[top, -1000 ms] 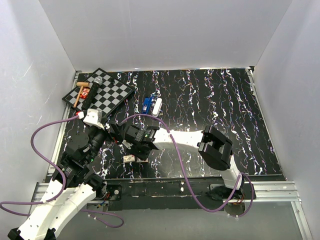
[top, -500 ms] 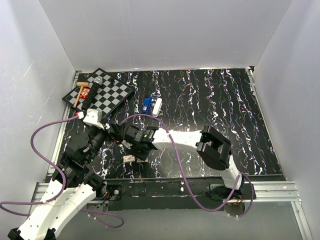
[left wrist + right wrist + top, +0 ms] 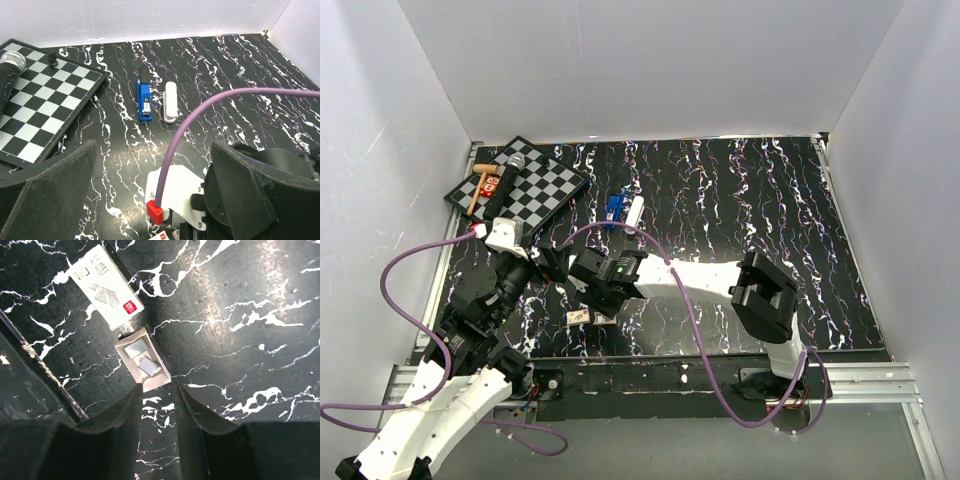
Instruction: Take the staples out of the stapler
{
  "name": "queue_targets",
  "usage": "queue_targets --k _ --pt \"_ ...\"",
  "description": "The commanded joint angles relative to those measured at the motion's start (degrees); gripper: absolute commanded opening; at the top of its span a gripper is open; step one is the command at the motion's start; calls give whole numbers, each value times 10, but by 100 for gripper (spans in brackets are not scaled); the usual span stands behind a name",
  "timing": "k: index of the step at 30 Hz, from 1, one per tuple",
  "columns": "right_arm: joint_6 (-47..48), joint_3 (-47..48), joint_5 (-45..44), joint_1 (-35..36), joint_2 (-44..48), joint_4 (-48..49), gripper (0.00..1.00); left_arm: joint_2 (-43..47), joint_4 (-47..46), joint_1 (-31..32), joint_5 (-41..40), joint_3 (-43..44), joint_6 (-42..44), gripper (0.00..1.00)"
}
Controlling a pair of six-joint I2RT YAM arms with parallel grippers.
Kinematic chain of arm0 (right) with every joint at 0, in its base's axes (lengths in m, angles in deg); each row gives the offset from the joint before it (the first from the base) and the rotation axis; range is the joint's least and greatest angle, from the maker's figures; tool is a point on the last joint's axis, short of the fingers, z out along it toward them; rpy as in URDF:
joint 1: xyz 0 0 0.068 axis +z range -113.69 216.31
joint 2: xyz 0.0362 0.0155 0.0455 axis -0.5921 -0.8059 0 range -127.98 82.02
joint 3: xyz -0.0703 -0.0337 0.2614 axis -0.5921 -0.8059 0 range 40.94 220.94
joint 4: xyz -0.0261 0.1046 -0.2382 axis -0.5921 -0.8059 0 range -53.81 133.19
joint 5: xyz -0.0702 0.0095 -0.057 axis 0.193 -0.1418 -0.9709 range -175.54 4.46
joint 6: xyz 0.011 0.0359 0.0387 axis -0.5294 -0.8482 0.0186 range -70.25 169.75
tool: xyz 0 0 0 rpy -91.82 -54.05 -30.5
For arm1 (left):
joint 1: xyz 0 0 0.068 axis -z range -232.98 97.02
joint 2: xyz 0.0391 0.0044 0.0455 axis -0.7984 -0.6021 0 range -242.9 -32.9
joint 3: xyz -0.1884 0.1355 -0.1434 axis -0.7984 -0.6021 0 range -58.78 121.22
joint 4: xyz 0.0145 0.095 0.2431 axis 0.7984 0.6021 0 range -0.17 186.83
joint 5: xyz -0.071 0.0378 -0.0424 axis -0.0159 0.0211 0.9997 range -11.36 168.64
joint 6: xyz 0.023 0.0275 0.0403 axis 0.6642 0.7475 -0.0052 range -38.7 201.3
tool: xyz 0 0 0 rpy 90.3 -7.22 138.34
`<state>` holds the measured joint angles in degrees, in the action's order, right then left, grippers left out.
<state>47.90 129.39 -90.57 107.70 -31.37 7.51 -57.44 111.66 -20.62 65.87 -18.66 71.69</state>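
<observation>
The blue stapler lies flat at mid-table beside a white oblong piece. Two silvery strips of staples lie in a small open tan tray near the table's front. My right gripper points down just short of that tray. It is open, with only bare table between its fingers. My left gripper hovers wide open to the left. It holds nothing, and the right wrist's white mount shows between its fingers.
A white staple-box sleeve lies just left of the tray. A chessboard with a microphone, a small wooden mallet and a red item sits at the back left. A purple cable arcs over the right wrist.
My right gripper's jaws have spread wider above the tray's near end, and the right arm's elbow has shifted a little to the right. The left arm has held still.
</observation>
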Motion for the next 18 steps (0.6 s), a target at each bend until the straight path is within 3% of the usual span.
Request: queue_targets --k 1,11,18 --pt "-42 -10 -28 2 45 0 40 -5 3 -3 -33 -2 -6 98" --pt "-126 -49 -87 -7 76 -33 40 -64 117 -2 -127 34 -132 97" --pt "-188 -88 -87 -26 121 -39 41 -108 204 -4 -117 43 -228 86"
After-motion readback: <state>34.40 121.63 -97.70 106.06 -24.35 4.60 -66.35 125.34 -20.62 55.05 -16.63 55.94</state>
